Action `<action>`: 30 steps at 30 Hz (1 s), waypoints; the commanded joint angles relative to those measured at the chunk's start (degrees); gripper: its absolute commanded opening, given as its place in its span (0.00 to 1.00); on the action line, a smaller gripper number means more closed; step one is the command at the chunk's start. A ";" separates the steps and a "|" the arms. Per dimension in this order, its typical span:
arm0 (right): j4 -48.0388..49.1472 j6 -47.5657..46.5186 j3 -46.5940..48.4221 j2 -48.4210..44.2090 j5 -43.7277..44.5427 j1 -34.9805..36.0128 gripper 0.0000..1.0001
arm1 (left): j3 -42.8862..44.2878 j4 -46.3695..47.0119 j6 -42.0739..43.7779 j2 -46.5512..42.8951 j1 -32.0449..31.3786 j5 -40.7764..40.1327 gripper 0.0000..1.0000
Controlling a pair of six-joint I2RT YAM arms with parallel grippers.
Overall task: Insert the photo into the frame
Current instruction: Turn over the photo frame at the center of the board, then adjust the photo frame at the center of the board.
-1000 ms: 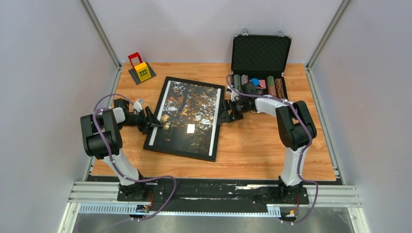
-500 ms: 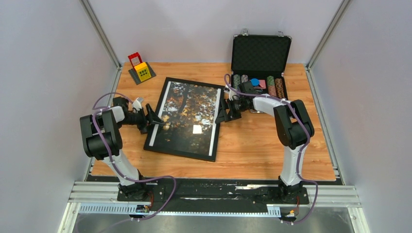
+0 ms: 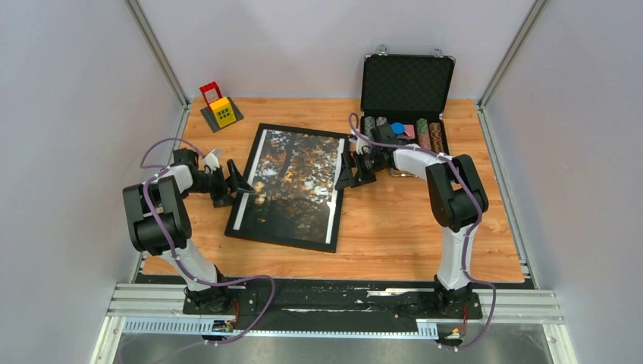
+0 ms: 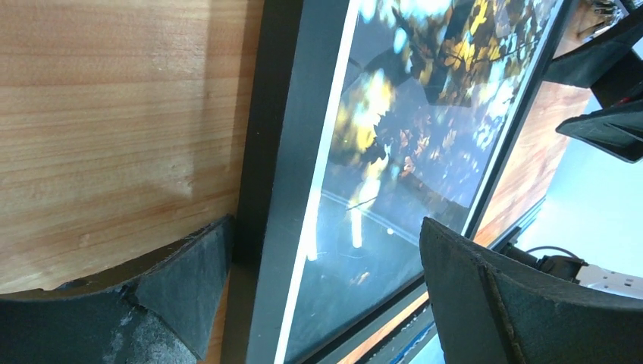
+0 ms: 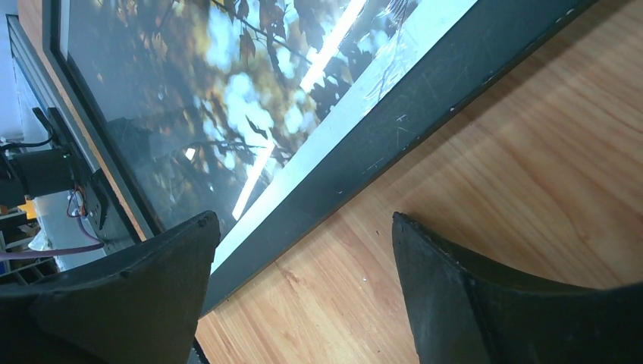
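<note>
The frame lies flat on the wooden table, black face up, turned a little clockwise. The photo of dark trees and orange foliage lies inside it, white strips along both long sides. My left gripper is open at the frame's left rail. In the left wrist view one finger rests against the rail's outer edge and the other hangs over the photo. My right gripper is open at the right rail. In the right wrist view mostly bare table shows between its fingers, beside the rail.
An open black chip case with several chip stacks stands at the back right, just behind my right arm. A red and yellow toy block on a grey plate sits at the back left. Metal rails edge the table.
My right gripper has moved slightly left and back along the right rail. My left gripper has opened wider. A bright glare patch on the photo has vanished.
</note>
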 commanded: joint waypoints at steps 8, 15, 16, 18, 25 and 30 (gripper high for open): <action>-1.11 0.39 5.50 2.02 0.74 0.33 0.86 | 2.52 -2.59 5.93 2.00 -1.80 -3.97 1.00; -3.18 -0.60 8.61 3.94 0.45 0.44 0.86 | 4.16 -4.75 7.48 2.57 -8.18 -3.92 1.00; -3.82 -0.78 9.25 4.30 0.31 0.46 0.86 | 4.26 -4.79 7.48 2.48 -8.52 -4.10 1.00; -4.47 -1.08 10.39 4.93 0.25 0.47 0.86 | 4.34 -4.97 8.14 2.24 -9.19 -4.16 1.00; -6.13 -1.77 14.30 6.15 0.79 0.50 0.86 | 4.55 -5.51 9.33 1.99 -10.28 -3.47 1.00; -6.53 -2.45 15.05 5.12 2.98 0.41 0.86 | 5.38 -6.69 10.39 1.90 -12.88 -2.71 1.00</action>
